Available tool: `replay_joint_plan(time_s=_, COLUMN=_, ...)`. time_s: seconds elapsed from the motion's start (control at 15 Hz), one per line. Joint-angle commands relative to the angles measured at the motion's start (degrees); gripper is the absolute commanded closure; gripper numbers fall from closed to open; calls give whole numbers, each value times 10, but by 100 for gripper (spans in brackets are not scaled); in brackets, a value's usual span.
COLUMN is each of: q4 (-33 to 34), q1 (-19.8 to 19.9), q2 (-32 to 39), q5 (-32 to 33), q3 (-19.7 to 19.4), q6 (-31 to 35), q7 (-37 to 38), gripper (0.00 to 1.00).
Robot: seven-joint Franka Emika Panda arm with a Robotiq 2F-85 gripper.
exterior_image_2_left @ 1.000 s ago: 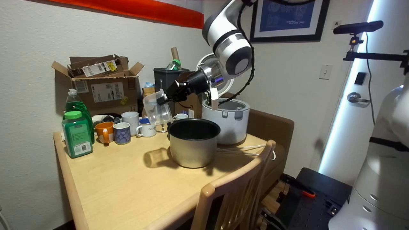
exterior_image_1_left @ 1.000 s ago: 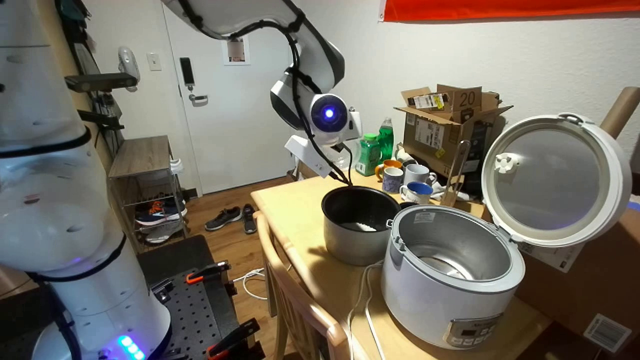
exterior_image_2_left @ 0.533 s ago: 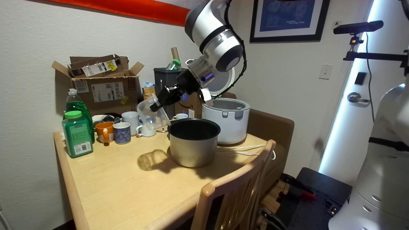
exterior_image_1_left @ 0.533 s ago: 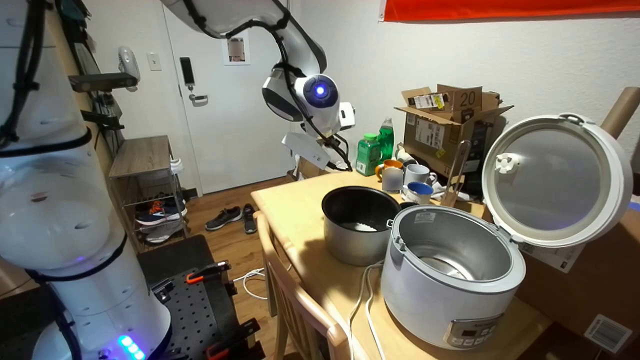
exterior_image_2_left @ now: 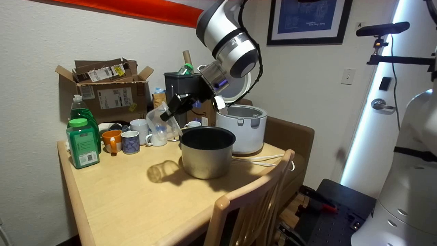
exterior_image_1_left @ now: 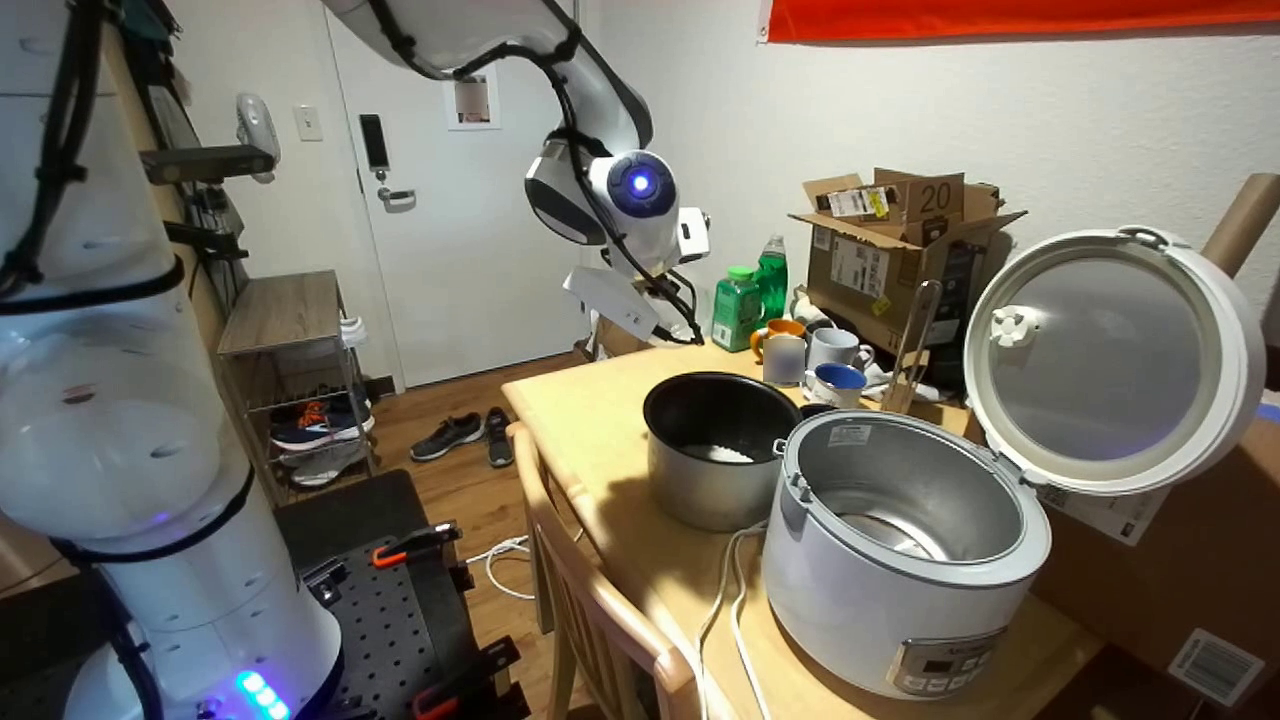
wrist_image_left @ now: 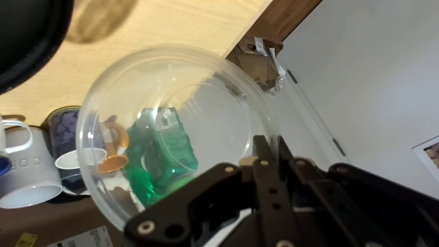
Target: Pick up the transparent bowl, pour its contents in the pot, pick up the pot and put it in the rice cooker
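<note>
The transparent bowl (exterior_image_2_left: 158, 119) is tipped on its side beside the pot, its mouth turned toward the pot side. My gripper (exterior_image_2_left: 165, 115) is shut on the bowl's rim. In the wrist view the fingers (wrist_image_left: 269, 144) pinch the rim, and the bowl (wrist_image_left: 209, 116) looks empty inside. The pot (exterior_image_1_left: 710, 490) stands on the table with white grains (exterior_image_1_left: 727, 455) on its black bottom; it also shows in an exterior view (exterior_image_2_left: 206, 160) and in the wrist view (wrist_image_left: 27, 37). The white rice cooker (exterior_image_1_left: 890, 610) stands beside the pot, lid (exterior_image_1_left: 1100, 350) open, inside bare. The gripper is mostly hidden in that view.
Several mugs (exterior_image_2_left: 130, 142) and green bottles (exterior_image_2_left: 83, 143) stand behind the bowl. A cardboard box (exterior_image_2_left: 112, 99) is at the back. A wooden chair (exterior_image_2_left: 245, 205) stands at the table's front edge. White cables (exterior_image_1_left: 735, 610) lie by the cooker.
Over the first half second the arm carried the bowl away from the pot and cooker, toward the mugs, and its tilt changed slightly. Since then it has hardly moved. The grains in the pot look unchanged.
</note>
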State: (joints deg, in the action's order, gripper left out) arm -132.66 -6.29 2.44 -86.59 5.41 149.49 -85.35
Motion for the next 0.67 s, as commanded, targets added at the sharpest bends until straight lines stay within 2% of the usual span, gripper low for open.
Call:
replay_joint_plan(time_s=0.0, q4=2, q1=-4, q2=4, q5=12, q3=3, q6=16, q7=11, gripper=98)
replay_joint_plan(time_s=0.27, q4=9, q1=-24, q2=23, q5=73, q3=16, q6=70, q7=50, gripper=98)
replay_joint_plan(time_s=0.6, q4=13, q1=-60, q2=47, q5=241, q3=26, q6=116, q7=173, gripper=98)
